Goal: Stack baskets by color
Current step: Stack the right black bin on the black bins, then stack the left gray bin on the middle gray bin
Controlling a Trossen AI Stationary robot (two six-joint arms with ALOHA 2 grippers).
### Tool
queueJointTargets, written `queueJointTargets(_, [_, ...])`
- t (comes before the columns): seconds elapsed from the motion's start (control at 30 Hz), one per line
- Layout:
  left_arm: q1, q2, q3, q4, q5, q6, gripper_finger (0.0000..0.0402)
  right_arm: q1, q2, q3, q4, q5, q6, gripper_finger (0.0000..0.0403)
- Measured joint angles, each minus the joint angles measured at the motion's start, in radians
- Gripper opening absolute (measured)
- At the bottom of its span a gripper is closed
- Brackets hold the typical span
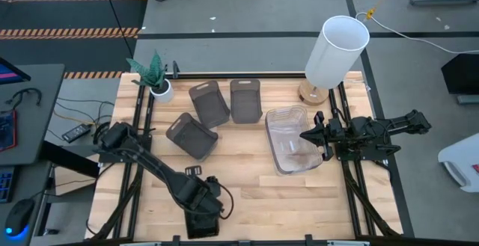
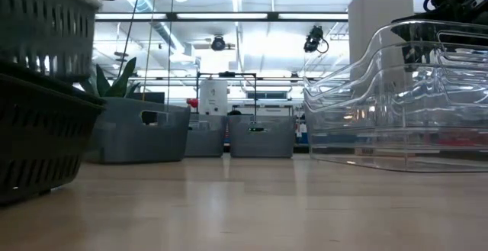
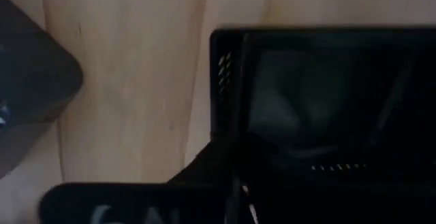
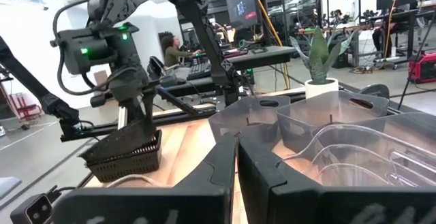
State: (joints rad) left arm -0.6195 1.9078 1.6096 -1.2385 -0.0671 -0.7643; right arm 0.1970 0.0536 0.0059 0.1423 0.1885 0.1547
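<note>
At the table's near edge, two black mesh baskets (image 4: 126,157) sit one in the other; the upper one (image 2: 46,22) is tilted over the lower (image 2: 38,144). My left gripper (image 4: 139,125) points down onto the upper basket, shut on its rim. Three smoky grey baskets (image 1: 208,102) (image 1: 245,100) (image 1: 192,135) stand on their bases at the far middle. Nested clear baskets (image 1: 290,140) stand right of centre. My right gripper (image 1: 305,134) waits level over their right rim, shut, with nothing between its fingers (image 4: 236,163). My left gripper holds the upper black basket by its rim (image 4: 151,137), coming from above with the fingers (image 4: 146,115) pointing down. That side of the basket is raised, so it tilts, and its other side rests in the black basket below. The wrist view is too dark to show the pinch.
A tall white cylinder (image 1: 337,50) stands at the far right and a small potted plant (image 1: 155,78) at the far left. Bare wood lies between the black baskets and the clear stack (image 2: 396,98). A person sits at a desk beyond the table (image 4: 170,50).
</note>
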Motion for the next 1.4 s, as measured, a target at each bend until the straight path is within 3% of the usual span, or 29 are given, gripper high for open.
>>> queueJointTargets(0.23, [0.003, 0.003, 0.0, -0.037, -0.016, 0.04, 0.0148, 0.0, 0.0, 0.0, 0.0, 0.0, 0.0, 0.0022])
queueJointTargets(0.43, [0.045, -0.003, 0.0, -0.131, -0.155, 0.039, 0.0187, 0.0, 0.0, 0.0, -0.001, 0.0, 0.0, 0.0022])
queueJointTargets(0.67, [0.154, -0.003, 0.0, -0.141, -0.288, 0.047, 0.0172, 0.0, 0.0, 0.0, -0.001, 0.0, 0.0, 0.0022])
queueJointTargets(0.83, [0.206, -0.005, 0.0, -0.205, -0.418, 0.195, 0.0148, 0.0, 0.0, 0.0, -0.001, 0.0, 0.0, 0.0022])
queueJointTargets(1.0, [0.231, -0.094, -0.024, -0.23, -0.514, 0.25, 0.0126, 0.0, 0.0, 0.0, -0.001, 0.0, 0.0, 0.0022])
queueJointTargets(1.23, [0.289, -0.332, -0.267, -0.017, -0.486, 0.272, 0.0108, 0.0, 0.0, 0.0, 0.001, 0.0, 0.0, 0.0022])
queueJointTargets(1.4, [0.356, -0.418, -0.355, 0.13, -0.402, 0.17, 0.0103, 0.0, 0.0, 0.0, -0.001, 0.0, 0.0, 0.0022])
